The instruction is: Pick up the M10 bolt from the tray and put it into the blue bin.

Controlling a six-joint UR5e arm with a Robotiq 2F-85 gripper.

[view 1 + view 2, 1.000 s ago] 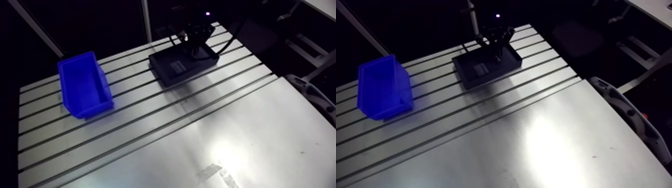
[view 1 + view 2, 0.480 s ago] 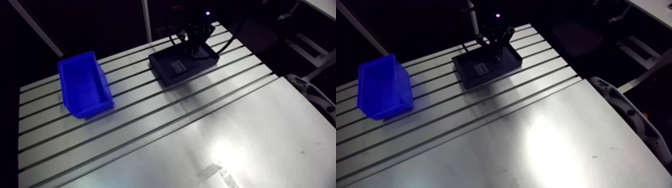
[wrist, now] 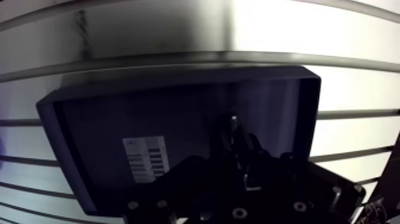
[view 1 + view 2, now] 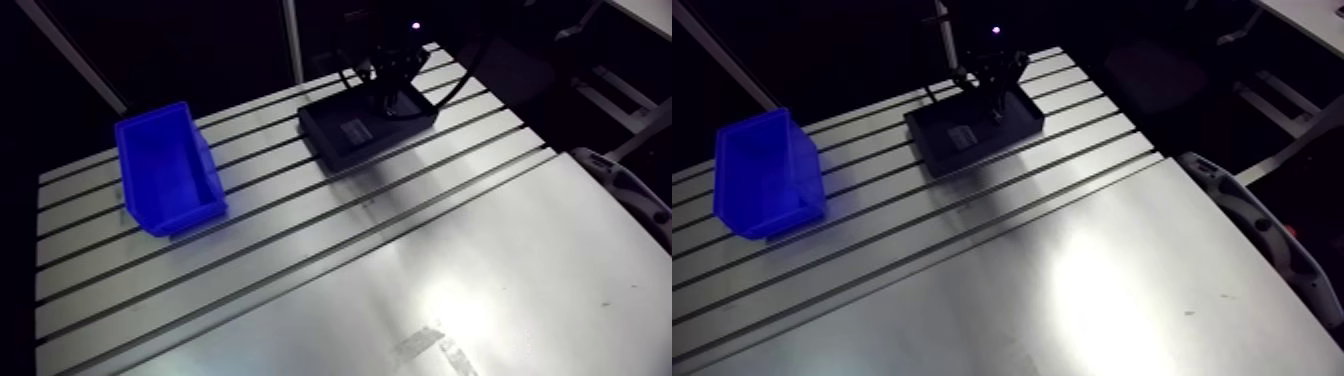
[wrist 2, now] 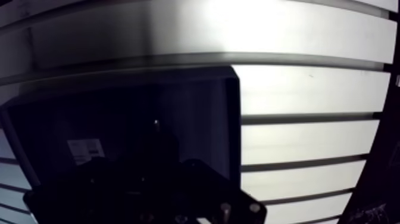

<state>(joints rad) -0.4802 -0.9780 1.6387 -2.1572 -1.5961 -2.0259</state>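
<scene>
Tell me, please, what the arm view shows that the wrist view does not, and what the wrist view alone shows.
Only the arm view shows the blue bin, which stands on the slotted table apart from the black tray. Only the wrist view shows a small bright glint at the tip of the claw, too dim to identify. Both views show the tray, its white label, the table, and the claw low over the inside of the tray.

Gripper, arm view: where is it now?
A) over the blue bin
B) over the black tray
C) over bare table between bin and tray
B: the gripper is down over the black tray, near its far side, while the blue bin stands well apart from it across the slotted table.
</scene>
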